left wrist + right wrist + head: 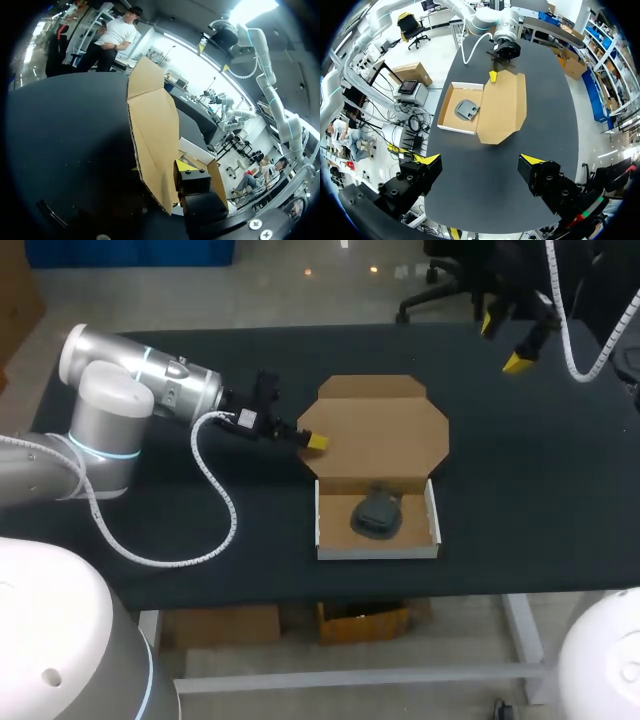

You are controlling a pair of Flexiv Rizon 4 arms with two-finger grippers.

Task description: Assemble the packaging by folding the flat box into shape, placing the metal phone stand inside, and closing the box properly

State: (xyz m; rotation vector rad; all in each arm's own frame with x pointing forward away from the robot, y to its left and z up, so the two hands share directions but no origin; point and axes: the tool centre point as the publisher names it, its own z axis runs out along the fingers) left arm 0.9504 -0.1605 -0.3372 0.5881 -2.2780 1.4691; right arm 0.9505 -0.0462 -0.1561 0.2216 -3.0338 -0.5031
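1. Centrally in the head view, the box (377, 552) sat open on the black desk (520, 470). Its white-walled tray was in the lower middle of the frame, and its brown lid (380, 430) was spread out above it, toward the upper middle.
2. The dark grey phone stand (377, 515) lay inside the tray, roughly in its middle and clear of the walls.
3. The left arm (110, 410) stretched in from the left of the frame. The left end effector (315, 440) was at the lid's left edge, touching the cardboard there.
4. The phone stand lay below and to the right of that end effector in the frame, near it but apart.
5. In the left wrist view the lid showed as a brown sheet right against the end effector and running on ahead of it. Whether the end effector was clamped on the lid or only against it could not be told.
6. The right end effector (502, 340) hung in the upper right of the frame, by the desk's far edge and well apart from the box. It was spread wide, with nothing held.
7. In the right wrist view the box lay well ahead of that end effector, the lid beside the tray and the stand inside the tray.
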